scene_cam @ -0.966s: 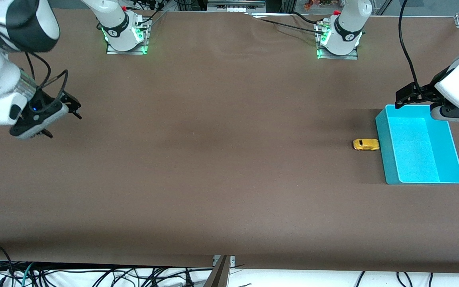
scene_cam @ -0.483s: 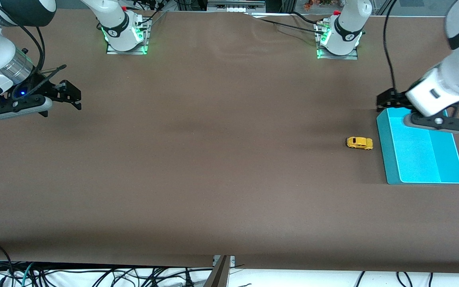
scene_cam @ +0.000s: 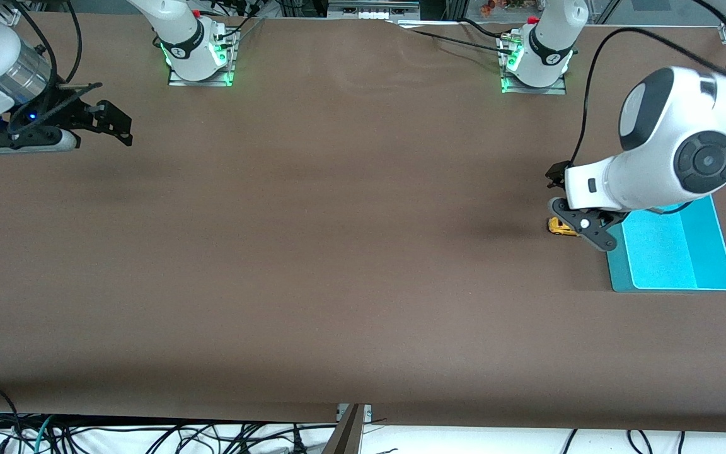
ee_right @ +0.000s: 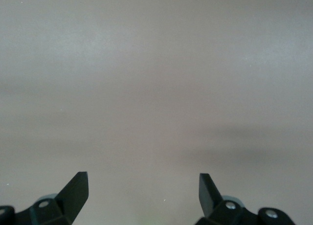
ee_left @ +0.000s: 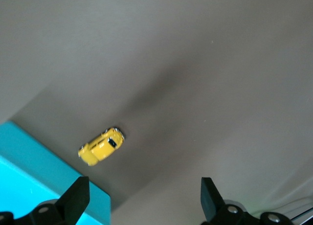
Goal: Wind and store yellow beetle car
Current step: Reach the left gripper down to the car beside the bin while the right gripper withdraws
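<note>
From the front, the left hand [scene_cam: 580, 221] hangs over the yellow beetle car [scene_cam: 559, 227], which sits on the brown surface [scene_cam: 338, 252] just beside the cyan bin [scene_cam: 678, 287], near the left arm's end. The left wrist view shows the fingers [ee_left: 76, 200] spread, the car [ee_left: 101, 146] below between them. The right wrist view shows the right hand [ee_right: 142, 193] spread above bare surface, at the right arm's end.

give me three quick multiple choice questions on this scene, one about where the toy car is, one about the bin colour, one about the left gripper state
1. Where is the yellow beetle car?
A. inside the bin
B. on the table beside the bin
C. held in a gripper

2. What colour is the bin?
A. cyan
B. red
C. white

3. How is the left gripper?
A. shut on the car
B. open above the car
C. shut and empty

Answers:
1 B, the left wrist view shows it on the brown table next to the bin's wall.
2 A, its walls and floor are cyan.
3 B, its fingers stand wide apart with nothing between them.
</note>
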Controlling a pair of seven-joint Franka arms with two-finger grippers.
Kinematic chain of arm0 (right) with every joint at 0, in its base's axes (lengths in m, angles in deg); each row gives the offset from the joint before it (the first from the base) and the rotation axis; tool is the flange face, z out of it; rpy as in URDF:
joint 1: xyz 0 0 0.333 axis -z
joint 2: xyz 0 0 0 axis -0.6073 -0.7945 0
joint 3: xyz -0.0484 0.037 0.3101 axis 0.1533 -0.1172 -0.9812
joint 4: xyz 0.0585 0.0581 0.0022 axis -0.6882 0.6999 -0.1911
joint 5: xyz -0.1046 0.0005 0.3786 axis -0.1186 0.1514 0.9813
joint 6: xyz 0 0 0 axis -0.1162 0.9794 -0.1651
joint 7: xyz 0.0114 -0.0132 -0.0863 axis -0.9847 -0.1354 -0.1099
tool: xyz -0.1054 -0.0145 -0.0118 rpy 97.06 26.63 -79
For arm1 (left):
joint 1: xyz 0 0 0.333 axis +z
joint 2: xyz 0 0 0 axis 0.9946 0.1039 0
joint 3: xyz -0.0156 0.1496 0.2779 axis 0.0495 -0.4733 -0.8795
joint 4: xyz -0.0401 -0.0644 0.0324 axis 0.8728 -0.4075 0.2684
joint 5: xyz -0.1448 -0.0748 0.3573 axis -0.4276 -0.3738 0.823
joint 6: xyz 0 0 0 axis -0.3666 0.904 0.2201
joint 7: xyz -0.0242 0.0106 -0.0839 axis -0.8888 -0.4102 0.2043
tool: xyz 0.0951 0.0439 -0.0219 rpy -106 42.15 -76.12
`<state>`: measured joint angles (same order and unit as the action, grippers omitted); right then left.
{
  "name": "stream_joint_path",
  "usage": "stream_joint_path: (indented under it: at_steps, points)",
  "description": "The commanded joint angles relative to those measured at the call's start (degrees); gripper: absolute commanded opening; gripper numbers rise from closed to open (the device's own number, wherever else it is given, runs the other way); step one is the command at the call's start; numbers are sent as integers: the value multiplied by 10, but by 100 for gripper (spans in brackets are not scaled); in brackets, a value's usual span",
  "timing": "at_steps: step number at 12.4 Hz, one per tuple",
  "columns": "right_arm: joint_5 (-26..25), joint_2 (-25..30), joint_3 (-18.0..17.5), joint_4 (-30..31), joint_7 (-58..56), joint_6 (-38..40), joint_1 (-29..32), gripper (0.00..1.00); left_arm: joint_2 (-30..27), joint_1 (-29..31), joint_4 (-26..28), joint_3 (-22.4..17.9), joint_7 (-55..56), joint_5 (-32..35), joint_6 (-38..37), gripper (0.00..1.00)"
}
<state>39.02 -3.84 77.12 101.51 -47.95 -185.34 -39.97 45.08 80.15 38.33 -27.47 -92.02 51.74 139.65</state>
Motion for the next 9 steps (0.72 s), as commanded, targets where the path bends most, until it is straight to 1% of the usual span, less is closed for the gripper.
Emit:
stream_joint_path:
  at_steps: [1,3,5,6,8,9]
  points:
    - [9,9,2,-2,18,13,-3,100,-22,15,122,0,-118,-1,102,100]
    - [9,9,2,-2,19,18,-3,100,-33,37,194,0,-187,11,168,100]
    - [9,7,2,-8,21,30,-3,100,-32,49,247,0,-273,66,262,100]
    - [9,6,2,-9,22,33,-4,100,-31,55,267,-1,-290,92,293,100]
    - [9,7,1,-9,23,33,-4,100,-32,58,318,0,-298,182,387,100]
    - [9,6,1,-9,22,33,-4,100,-24,62,328,-1,-300,209,415,100]
